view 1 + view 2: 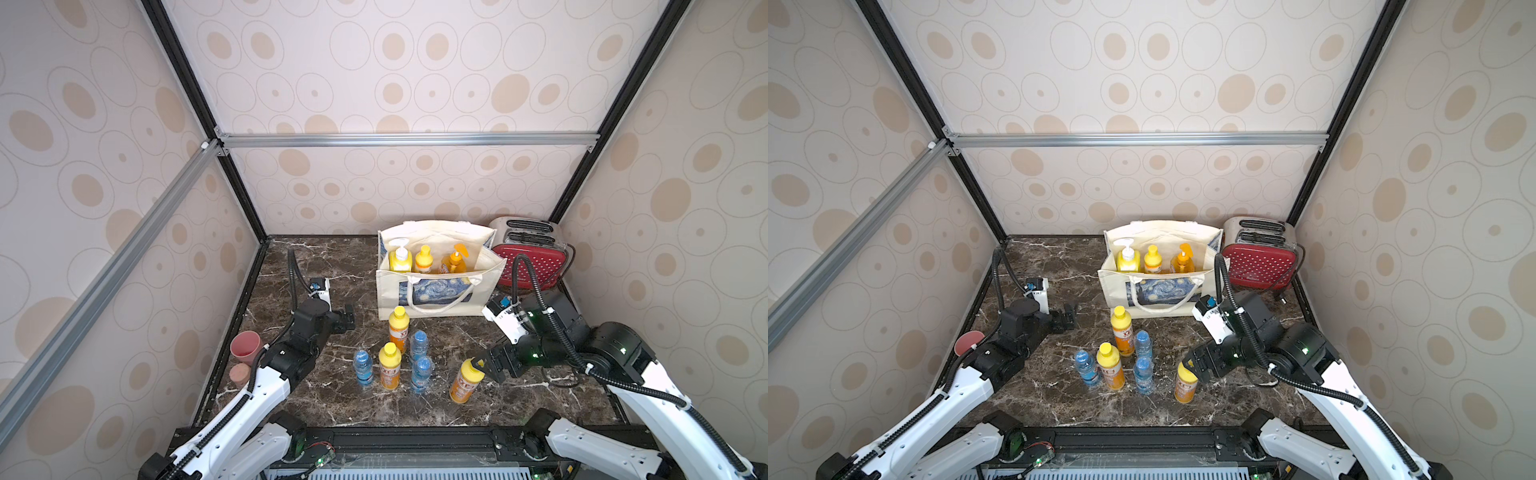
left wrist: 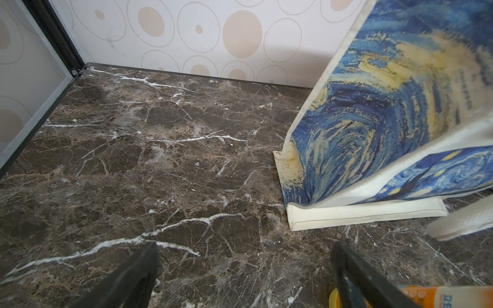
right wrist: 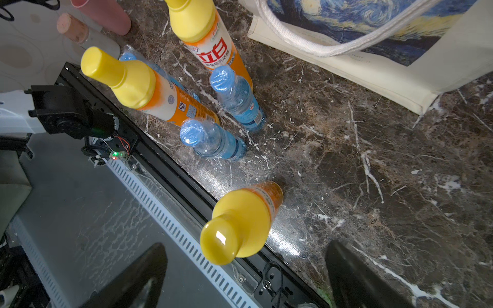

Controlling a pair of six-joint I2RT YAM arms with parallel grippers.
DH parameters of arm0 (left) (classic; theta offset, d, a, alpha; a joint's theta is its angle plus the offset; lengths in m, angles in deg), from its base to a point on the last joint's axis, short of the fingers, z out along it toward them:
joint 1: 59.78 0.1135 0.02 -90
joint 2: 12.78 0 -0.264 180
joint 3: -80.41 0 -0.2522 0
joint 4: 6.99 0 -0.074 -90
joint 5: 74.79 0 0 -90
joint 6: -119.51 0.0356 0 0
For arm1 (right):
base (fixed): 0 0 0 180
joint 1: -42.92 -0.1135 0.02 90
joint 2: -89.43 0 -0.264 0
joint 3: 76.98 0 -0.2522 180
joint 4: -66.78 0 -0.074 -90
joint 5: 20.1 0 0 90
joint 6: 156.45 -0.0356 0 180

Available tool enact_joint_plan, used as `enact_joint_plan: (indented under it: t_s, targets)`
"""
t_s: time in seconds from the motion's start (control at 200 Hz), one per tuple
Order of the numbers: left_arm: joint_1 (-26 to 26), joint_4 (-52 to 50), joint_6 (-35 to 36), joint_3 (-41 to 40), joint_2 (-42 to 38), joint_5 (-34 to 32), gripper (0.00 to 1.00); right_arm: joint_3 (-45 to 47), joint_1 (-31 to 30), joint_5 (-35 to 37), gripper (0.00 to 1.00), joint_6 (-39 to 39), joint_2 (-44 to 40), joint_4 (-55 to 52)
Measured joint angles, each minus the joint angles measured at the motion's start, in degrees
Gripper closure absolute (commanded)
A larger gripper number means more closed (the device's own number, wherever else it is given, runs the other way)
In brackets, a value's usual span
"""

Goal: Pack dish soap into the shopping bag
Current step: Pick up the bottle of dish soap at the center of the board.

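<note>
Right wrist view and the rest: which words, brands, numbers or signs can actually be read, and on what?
"立白": big red characters on the soap bottle standing just in front of the shopping bag.
"S", it seems: a small boxed mark on another soap bottle, among the water bottles.
Unreadable, too small or blurred: all other label print, the water bottles' labels, the grey line printed on the bag, everything in both top views.

White arms (image 1: pixel 266 386), black joints (image 1: pixel 309 320), ribbed cables (image 1: pixel 536 286)
</note>
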Motion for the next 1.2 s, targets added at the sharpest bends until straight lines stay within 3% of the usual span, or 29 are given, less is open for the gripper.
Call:
enact_joint_plan:
  t_s: [0.561, 0.776, 1.202]
  targets:
    - [0.00, -0.07, 0.09, 0.00, 0.02, 0.02, 0.01, 4.94, -15.50, 12.24, 0.09, -5.42, 3.04, -0.17]
    - [0.00, -0.07, 0.20, 0.00, 0.00, 0.02, 0.01, 7.30, -16.79, 13.60, 0.19, -6.27, 4.76, 1.22]
    - [0.00, -0.07, 0.20, 0.00, -0.04, 0.04, 0.01, 10.05, -16.85, 14.01, 0.26, -7.06, 6.27, 5.01]
